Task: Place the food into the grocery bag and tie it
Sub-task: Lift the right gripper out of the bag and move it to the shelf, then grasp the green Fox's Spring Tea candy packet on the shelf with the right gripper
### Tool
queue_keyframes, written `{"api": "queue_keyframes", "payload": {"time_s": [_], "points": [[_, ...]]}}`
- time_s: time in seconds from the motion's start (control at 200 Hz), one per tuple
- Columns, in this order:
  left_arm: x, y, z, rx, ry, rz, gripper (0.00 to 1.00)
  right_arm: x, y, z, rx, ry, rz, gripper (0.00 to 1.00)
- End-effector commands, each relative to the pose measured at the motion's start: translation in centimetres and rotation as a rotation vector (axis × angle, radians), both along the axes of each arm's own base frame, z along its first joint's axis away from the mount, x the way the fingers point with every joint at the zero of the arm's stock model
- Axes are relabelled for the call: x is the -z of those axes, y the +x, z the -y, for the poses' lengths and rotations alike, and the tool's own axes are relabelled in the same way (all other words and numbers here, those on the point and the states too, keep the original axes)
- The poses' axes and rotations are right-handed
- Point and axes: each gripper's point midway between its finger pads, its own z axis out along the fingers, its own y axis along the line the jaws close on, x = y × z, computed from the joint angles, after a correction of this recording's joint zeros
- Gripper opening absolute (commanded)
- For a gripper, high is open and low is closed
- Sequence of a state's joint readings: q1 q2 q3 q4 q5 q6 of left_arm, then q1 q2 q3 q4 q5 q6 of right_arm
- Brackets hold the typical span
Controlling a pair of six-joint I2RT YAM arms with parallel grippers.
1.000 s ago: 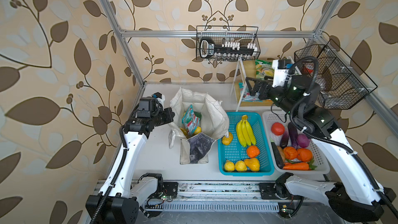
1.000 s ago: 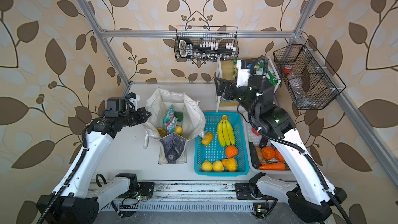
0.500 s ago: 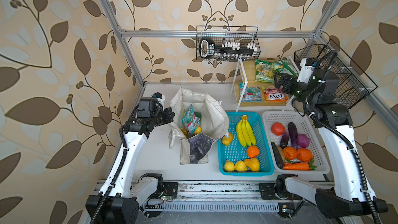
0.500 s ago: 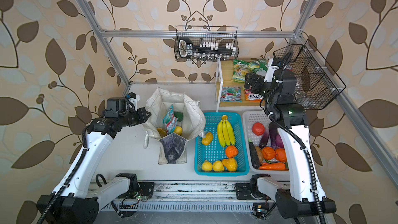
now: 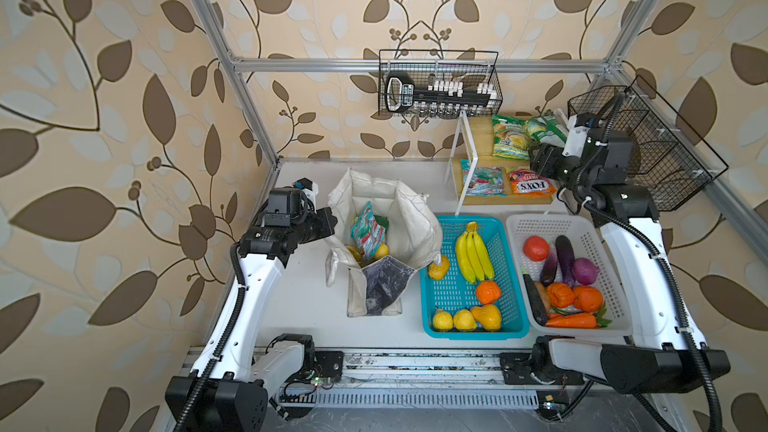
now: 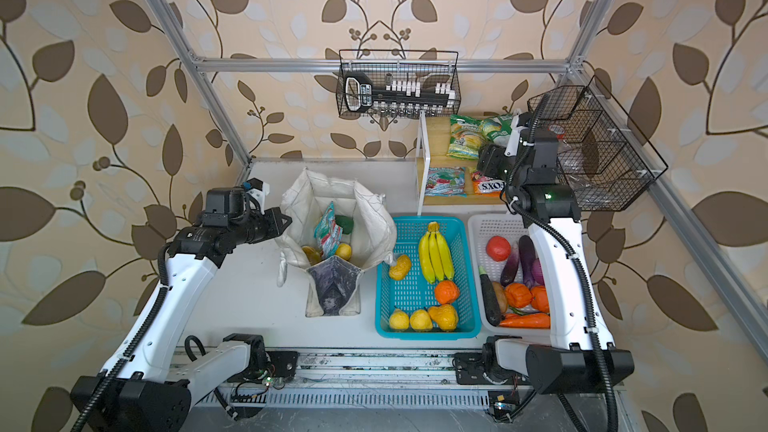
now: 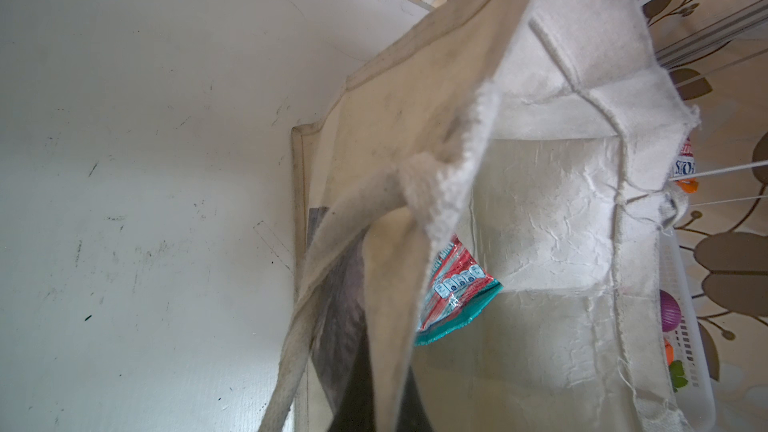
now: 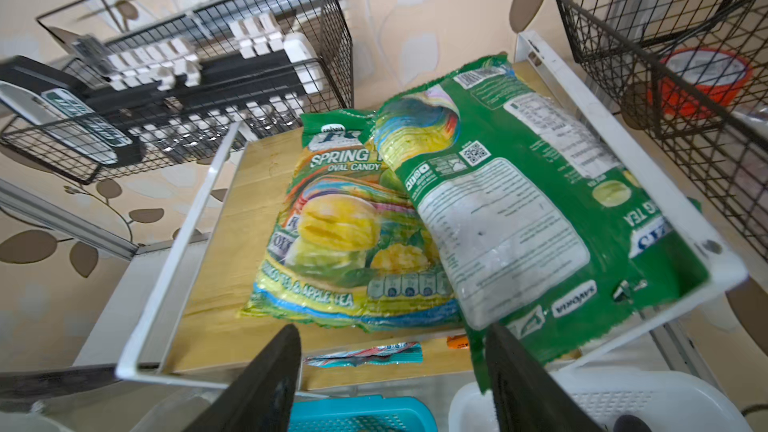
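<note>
The grocery bag (image 5: pixel 411 218) stands open on the table, its rim cloth (image 7: pixel 415 184) running down into my left gripper (image 5: pixel 328 222), which is shut on it. Inside lie a teal-red packet (image 5: pixel 368 230), yellow fruit (image 5: pixel 380 250) and a green round one (image 6: pixel 344 223). My right gripper (image 8: pixel 395 367) hangs open in front of the upper shelf. A yellow-green packet (image 8: pixel 332 222) lies there, partly under a green-white packet (image 8: pixel 519 209) whose lower corner hangs beside one finger (image 8: pixel 523 380). The banana bunch (image 5: pixel 473 249) lies in the turquoise basket (image 5: pixel 428 297).
The lower shelf holds another teal-red packet (image 5: pixel 484 180) and the orange FOX'S packet (image 5: pixel 530 184). A white basket (image 5: pixel 615 309) of toy vegetables sits at the right. Black wire baskets hang on the back wall (image 5: pixel 440 85) and right frame (image 5: pixel 665 160). Bare table lies left of the bag.
My right arm has swung from the shelf's left side to the right rear, facing the upper shelf, and its jaws have narrowed. The left arm and bag have not moved.
</note>
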State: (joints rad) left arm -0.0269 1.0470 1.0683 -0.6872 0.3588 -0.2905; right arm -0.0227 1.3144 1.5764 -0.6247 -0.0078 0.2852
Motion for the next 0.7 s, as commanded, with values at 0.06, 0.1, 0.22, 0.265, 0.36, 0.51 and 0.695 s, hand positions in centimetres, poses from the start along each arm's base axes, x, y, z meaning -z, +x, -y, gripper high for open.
{"api": "queue_keyframes", "payload": {"time_s": [0.06,0.1,0.22,0.265,0.36,0.51,0.695], "points": [[-1.8,0.1,0.5,0.03,0.002,0.069,0.0,-1.2,1.2,0.7,-0.028,0.017,0.024,0.66],[-1.8,0.1,0.4,0.027,0.005,0.069,0.0,-1.1,1.5,0.4,-0.052,0.045,0.028,0.65],[-1.7,0.1,0.3,0.024,0.008,0.067,0.0,-1.0,2.4,0.6,-0.059,0.042,0.022,0.65],[-1.7,0.2,0.4,0.027,0.004,0.067,0.0,-1.0,2.8,0.6,-0.07,0.056,0.024,0.65],[-1.6,0.2,0.3,0.025,0.008,0.062,0.0,-0.9,3.4,0.0,-0.097,0.08,0.028,0.65],[-1.8,0.1,0.2,0.02,0.012,0.071,0.0,-0.2,4.6,-0.1,-0.107,0.101,0.022,0.66],[-1.8,0.1,0.2,0.019,0.015,0.071,0.0,-0.3,5.7,-0.2,-0.111,0.11,0.027,0.69]]}}
